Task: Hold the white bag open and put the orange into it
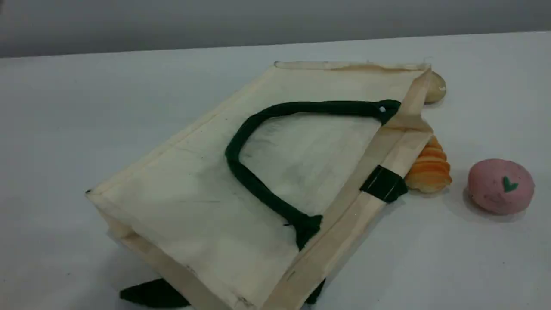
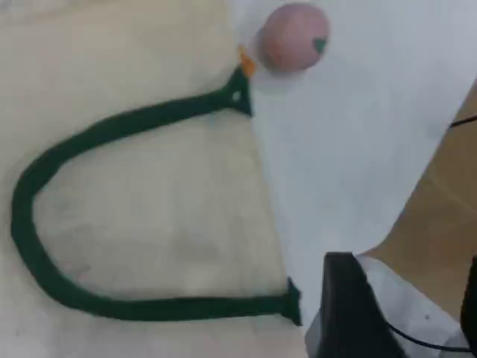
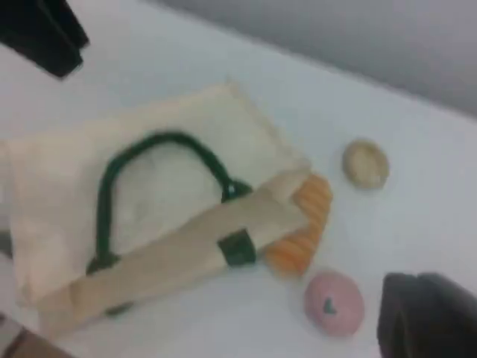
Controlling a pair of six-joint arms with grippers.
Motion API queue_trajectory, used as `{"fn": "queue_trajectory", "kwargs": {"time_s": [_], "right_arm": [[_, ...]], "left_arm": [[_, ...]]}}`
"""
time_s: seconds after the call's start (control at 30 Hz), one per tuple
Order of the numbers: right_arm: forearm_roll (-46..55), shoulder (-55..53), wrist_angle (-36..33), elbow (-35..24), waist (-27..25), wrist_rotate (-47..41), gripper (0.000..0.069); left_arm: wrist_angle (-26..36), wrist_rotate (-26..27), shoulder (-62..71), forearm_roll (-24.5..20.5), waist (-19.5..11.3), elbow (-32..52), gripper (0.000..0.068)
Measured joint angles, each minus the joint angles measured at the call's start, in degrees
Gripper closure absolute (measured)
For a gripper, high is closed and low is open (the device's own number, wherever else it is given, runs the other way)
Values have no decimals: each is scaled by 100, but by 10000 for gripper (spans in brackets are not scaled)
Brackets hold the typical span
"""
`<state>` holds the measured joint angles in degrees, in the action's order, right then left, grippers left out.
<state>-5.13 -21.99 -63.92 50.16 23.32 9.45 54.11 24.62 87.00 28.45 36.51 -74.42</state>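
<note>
White bag [image 1: 267,181] bottom corner cut by scene frame edge; it half-hides ridged bread loaf [image 1: 430,170] and beige round item [image 1: 435,88]. Both wrist views blurred; gripper tips mostly cropped.

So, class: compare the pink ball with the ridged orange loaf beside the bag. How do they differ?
The pink ball is smooth and pink with a green mark; the ridged loaf is yellow-orange and grooved. The ball sits clear on the table; the loaf is partly hidden under the white bag. Both lie right of the bag.
</note>
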Motion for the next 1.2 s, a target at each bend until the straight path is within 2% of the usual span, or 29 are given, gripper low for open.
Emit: {"fn": "queue_trajectory", "kwargs": {"time_s": [0.2,0.3,0.37,0.5,0.7,0.77,0.83,1.0,1.07,1.2], "right_arm": [[-24,941,-368,0,0,-204,680],[-24,1130,-648,0,0,-387,680],[-28,1130,-603,-17,0,-441,680],[-88,1292,-605,-291,0,-480,680],[218,2032,-591,-1041,0,-444,680],[137,2199,-329,-1291,0,-444,680],[-80,2209,-28,-1505,12,-444,680],[-358,2199,0,-2002,12,-440,680],[-358,2199,189,-2022,12,-401,680],[-351,2199,94,-2022,12,-337,678]], "left_arm": [[64,-475,-704,-580,415,0,381],[83,-856,-848,-1107,420,0,381],[159,-1139,-841,-1443,420,36,388],[451,-1258,-1042,-1923,420,342,465],[432,-1348,-1969,-1965,420,1121,626],[432,-1417,-2409,-1971,420,1402,662],[432,-1522,-2945,-1987,420,1703,677],[746,-1870,-4366,-2282,420,2355,682],[962,-2004,-5018,-2394,420,2615,682],[1047,-2419,-6226,-2579,420,3116,682]]}}
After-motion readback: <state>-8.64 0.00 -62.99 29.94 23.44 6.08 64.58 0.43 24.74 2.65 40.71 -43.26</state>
